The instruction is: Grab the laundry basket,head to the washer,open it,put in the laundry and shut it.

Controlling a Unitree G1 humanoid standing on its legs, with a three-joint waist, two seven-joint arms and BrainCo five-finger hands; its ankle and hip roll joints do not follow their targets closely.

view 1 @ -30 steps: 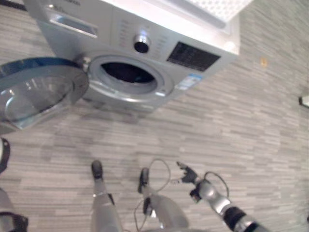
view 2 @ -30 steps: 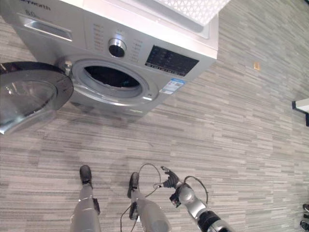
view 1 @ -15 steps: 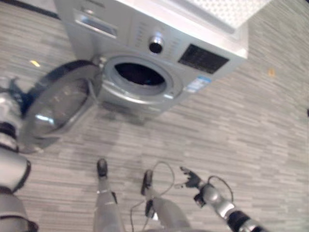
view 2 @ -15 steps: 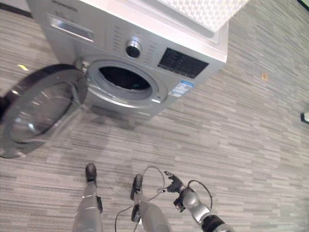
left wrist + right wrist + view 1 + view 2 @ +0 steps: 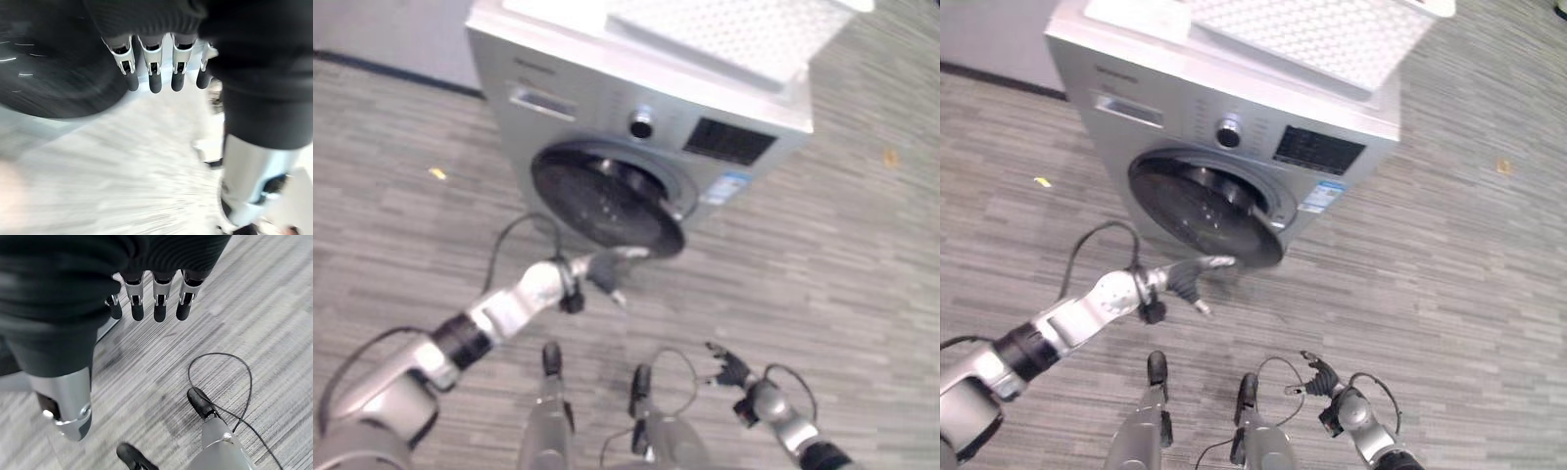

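A silver front-loading washer (image 5: 607, 93) stands on the grey plank floor. Its round dark glass door (image 5: 607, 201) lies almost flat against the front, with the right edge standing a little off. My left hand (image 5: 602, 269) is open, its straight fingers reaching the door's lower rim; in the left wrist view the fingers (image 5: 154, 73) point past the dark door's edge. A white perforated laundry basket (image 5: 1302, 34) rests on top of the washer. My right hand (image 5: 729, 367) hangs open low at the right, holding nothing, with floor past its fingers (image 5: 159, 303).
A wall with a dark base (image 5: 382, 69) runs behind the washer on the left. A small yellow scrap (image 5: 437, 173) lies on the floor left of the washer, and an orange mark (image 5: 891, 157) to its right. Plank floor (image 5: 842, 264) stretches to the right.
The door has swung from wide open at the left to nearly shut. My left arm has come in from the left to the door's lower rim. The camera has shifted.
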